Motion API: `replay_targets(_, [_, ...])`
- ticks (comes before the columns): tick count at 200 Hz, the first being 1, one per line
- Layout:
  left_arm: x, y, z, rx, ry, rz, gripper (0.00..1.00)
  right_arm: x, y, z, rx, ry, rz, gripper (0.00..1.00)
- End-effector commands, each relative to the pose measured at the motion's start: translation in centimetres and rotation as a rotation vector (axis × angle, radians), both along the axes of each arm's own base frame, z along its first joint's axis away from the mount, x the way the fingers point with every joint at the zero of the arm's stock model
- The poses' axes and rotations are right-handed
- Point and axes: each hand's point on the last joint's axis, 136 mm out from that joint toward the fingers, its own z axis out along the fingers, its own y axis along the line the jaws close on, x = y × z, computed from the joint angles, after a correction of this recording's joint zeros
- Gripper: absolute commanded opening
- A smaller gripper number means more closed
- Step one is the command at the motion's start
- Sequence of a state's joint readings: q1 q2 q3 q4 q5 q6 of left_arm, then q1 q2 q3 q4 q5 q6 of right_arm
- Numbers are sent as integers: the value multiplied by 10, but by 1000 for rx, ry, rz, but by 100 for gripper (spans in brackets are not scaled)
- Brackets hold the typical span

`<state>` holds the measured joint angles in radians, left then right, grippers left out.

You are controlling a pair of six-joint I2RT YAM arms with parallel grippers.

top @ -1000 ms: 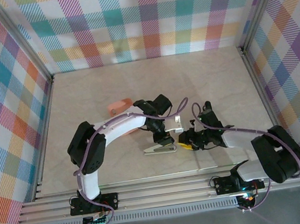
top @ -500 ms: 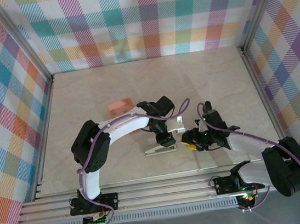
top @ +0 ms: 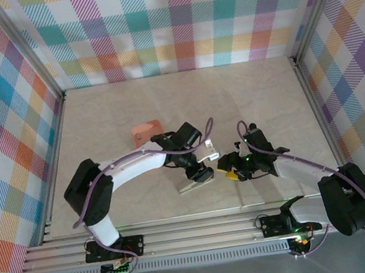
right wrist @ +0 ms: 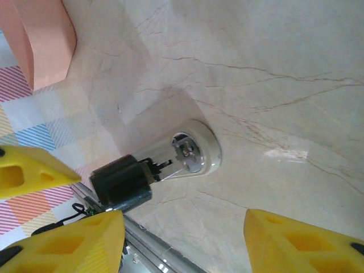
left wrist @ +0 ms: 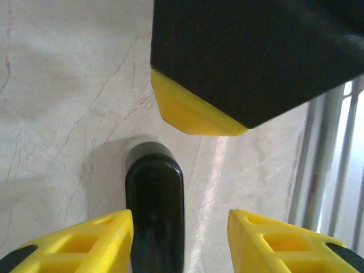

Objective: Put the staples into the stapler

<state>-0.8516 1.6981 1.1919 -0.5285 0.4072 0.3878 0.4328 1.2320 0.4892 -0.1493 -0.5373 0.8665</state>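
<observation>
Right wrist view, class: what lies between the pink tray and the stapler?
Only bare marble tabletop, partly shadowed, separates the pink tray from the stapler in the right wrist view.

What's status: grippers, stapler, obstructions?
Left gripper open, straddling stapler black end. Right gripper open, close by, crowding left. Pink tray well apart.

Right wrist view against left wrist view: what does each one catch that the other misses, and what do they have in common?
Right wrist: the salmon-pink tray at upper left, and the shiny metal end of the stapler. Left wrist: a black, yellow-tipped part overhead, likely the other arm's finger, and the stapler's black rounded end between the fingers. Shared: the stapler, the marble table, and yellow fingers standing apart, with the left gripper and right gripper both open.
</observation>
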Motion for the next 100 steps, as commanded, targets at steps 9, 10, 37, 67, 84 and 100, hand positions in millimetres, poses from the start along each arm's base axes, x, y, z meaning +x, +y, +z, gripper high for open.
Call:
replay_targets(9, [6, 13, 11, -86, 71, 200, 49, 0, 11, 7, -25, -10, 59, 57])
replay_targets(10, [6, 14, 11, -85, 74, 208, 49, 0, 12, 8, -25, -11, 60, 57])
replay_targets(37, [17, 40, -1, -41, 99, 419, 50, 1, 24, 9, -31, -7, 110, 58])
replay_targets(67, [19, 54, -3, -59, 91, 534, 50, -1, 35, 7, -51, -6, 156, 58])
replay_targets(84, [19, 58, -6, -61, 88, 553, 51, -3, 37, 3, -55, 7, 169, 58])
replay_targets(100, [16, 60, -13, -39, 100, 553, 51, -4, 36, -4, -70, 25, 167, 56])
